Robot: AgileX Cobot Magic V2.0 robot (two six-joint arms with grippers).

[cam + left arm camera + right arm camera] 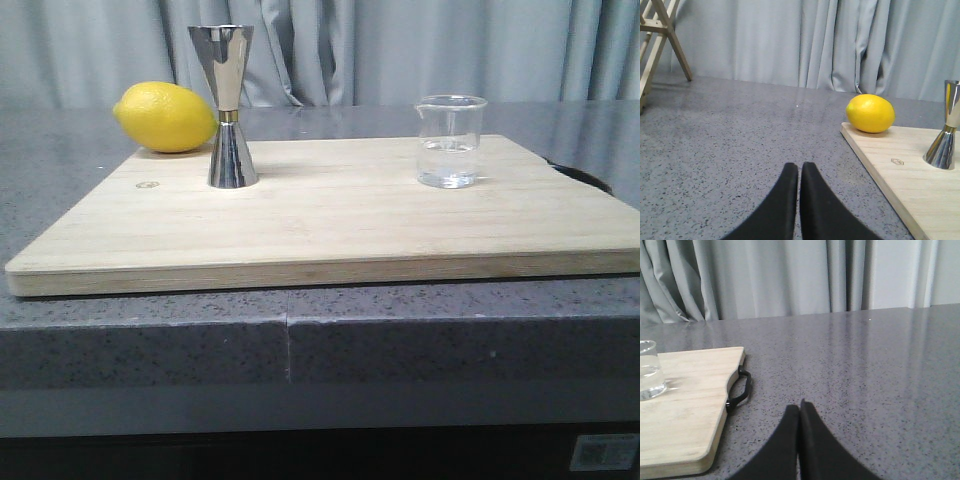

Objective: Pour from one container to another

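A small clear glass beaker (450, 141) with liquid in its bottom stands upright on the right part of the wooden board (330, 225); its edge shows in the right wrist view as beaker (649, 371). The tall steel jigger (228, 106) with a gold waist band stands upright on the board's left part, and the left wrist view catches the jigger (945, 140) too. My left gripper (799, 167) is shut and empty over the grey counter, left of the board. My right gripper (799, 407) is shut and empty over the counter, right of the board. Neither gripper appears in the front view.
A yellow lemon (165, 117) lies at the board's far left corner, close behind the jigger. The board has a black handle (740, 389) on its right end. A wooden stand (657, 37) is at the counter's far left. Grey curtains hang behind.
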